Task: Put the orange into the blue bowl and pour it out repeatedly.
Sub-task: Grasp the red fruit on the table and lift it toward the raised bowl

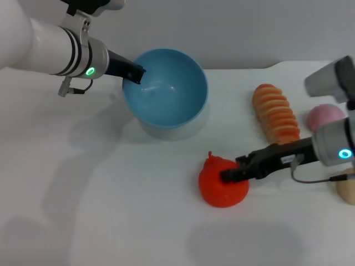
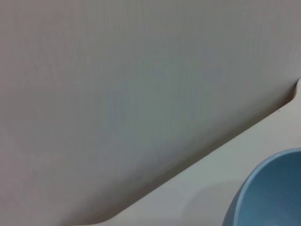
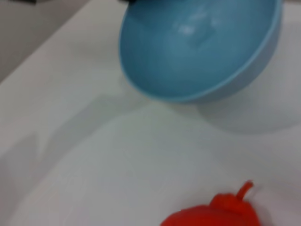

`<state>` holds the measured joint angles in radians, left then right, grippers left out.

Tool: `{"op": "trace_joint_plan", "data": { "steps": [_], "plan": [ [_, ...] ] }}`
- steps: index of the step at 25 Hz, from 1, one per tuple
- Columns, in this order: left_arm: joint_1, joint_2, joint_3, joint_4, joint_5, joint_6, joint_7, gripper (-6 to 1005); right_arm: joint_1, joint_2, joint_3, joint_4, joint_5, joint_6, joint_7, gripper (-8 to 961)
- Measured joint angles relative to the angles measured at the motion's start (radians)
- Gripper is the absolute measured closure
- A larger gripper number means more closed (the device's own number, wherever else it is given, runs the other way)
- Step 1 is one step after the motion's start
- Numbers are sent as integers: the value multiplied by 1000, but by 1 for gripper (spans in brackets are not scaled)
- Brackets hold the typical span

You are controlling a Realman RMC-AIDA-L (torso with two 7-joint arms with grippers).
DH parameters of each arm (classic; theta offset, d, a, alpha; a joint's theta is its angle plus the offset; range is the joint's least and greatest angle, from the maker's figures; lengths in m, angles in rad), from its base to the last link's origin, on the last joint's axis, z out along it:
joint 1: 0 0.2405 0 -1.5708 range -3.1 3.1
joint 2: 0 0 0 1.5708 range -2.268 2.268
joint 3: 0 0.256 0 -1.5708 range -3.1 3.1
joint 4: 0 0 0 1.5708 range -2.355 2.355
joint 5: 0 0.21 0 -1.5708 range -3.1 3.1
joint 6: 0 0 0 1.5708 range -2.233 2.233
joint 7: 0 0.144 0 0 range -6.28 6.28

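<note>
Orange: the bright red-orange, lumpy toy orange (image 1: 222,185) with its small stem sits on the white table (image 1: 111,210), in front of the bowl and a little toward my right side, apart from it.
Bowl: the light blue, glossy, deep round bowl (image 1: 165,88) is empty and tipped, its mouth leaning toward the orange; my right wrist view shows the open inside facing the fruit.
My left gripper: my left gripper (image 1: 135,72) is closed on the bowl's rim at the side nearest my left arm, holding the bowl in its tilt.
My right gripper: my right gripper (image 1: 233,173) lies against the orange's upper right side, its dark fingers reaching over the fruit; I judge it still partly open, though the fingertips are partly hidden by it.
Step in hand: picking the orange up to carry it to the bowl, as I read it.
Doing it well: I should take the grip across the fruit's widest part, since the lumpy skin may roll out of a shallow pinch; lift straight up before moving sideways; and have my left arm level the bowl so the orange drops into the middle rather than striking the rim.
Nearby: a ridged pale-orange loaf (image 1: 275,113) lies just behind my right arm, so I should swing clear of it.
</note>
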<state>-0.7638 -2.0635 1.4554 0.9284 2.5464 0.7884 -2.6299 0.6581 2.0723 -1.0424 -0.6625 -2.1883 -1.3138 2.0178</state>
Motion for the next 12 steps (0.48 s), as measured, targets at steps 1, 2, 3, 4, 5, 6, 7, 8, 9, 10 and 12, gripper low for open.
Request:
{"op": "trace_joint_plan", "data": {
  "steps": [1, 2, 3, 4, 5, 6, 7, 8, 9, 10, 12],
  "plan": [
    [0, 0, 0, -2, 0, -1, 0, 1001, 7, 0, -13, 17, 0, 14, 0, 282],
    [0, 0, 0, -2, 0, -2, 0, 1002, 14, 0, -27, 35, -1, 29, 0, 282],
    [1, -1, 0, -2, 0, -2, 0, 1002, 18, 0, -38, 48, -1, 39, 0, 283],
    [2, -1, 0, -2, 0, -3, 0, 1002, 19, 0, -46, 53, -1, 43, 0, 284],
    [3, -1, 0, -2, 0, -3, 0, 1002, 19, 0, -57, 54, 0, 44, 0, 285],
    [3, -1, 0, -3, 0, -3, 1, 1002, 18, 1, -65, 49, 2, 44, -1, 286],
    [3, -1, 0, -3, 0, -4, 1, 1002, 15, 2, -69, 41, 3, 44, -1, 286],
    [3, -1, 0, -3, 0, -4, 1, 1002, 11, 2, -70, 34, 3, 44, -1, 287],
    [3, -1, 0, -3, 0, -4, 1, 1001, 9, 3, -70, 28, 4, 44, -1, 288],
    [3, -1, 0, -3, 0, -5, 1, 1001, 7, 3, -71, 24, 4, 44, -2, 289],
    [3, -1, 0, -4, 0, -5, 1, 1001, 3, 3, -72, 11, 4, 43, -3, 290]
  ]
}}
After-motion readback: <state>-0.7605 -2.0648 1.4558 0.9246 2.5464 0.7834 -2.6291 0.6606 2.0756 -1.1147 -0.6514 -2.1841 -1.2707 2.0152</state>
